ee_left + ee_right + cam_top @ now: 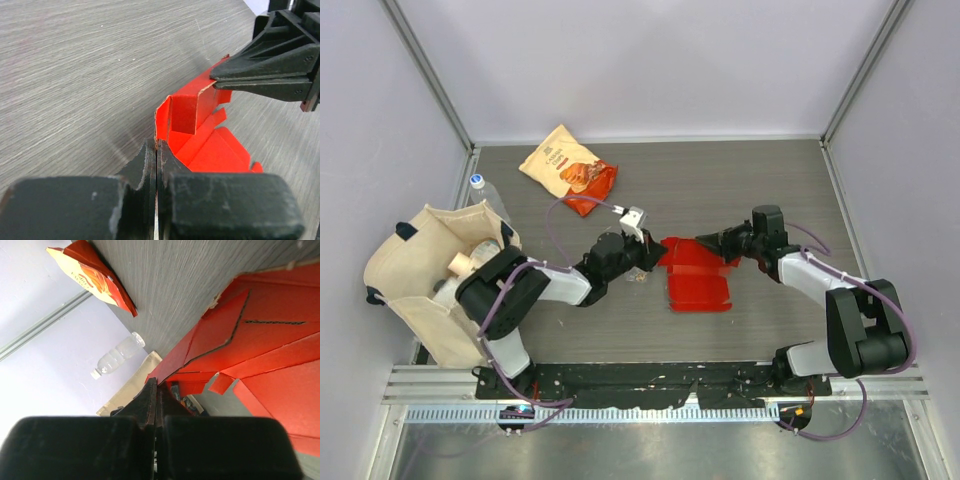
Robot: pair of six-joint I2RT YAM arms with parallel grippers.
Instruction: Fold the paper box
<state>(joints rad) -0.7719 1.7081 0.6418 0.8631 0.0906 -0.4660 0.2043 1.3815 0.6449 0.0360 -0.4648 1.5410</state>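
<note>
Small bright red thin-cardboard paper box (698, 278) mid-table, its gripped edges hidden from above | left gripper (157, 148) pinched tight on its upright 9 o'clock wall | right gripper (156, 388) pinched tight on its 1 o'clock flap

I saw matt red card with raw edges on the paper box (698, 285), a dull grey woodgrain table (770, 180), a glossy snack bag (560, 160), a cloth tote (410, 290).

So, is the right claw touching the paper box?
Touching. Left wrist view shows the right claw pinched shut on a raised flap of the paper box.
</note>
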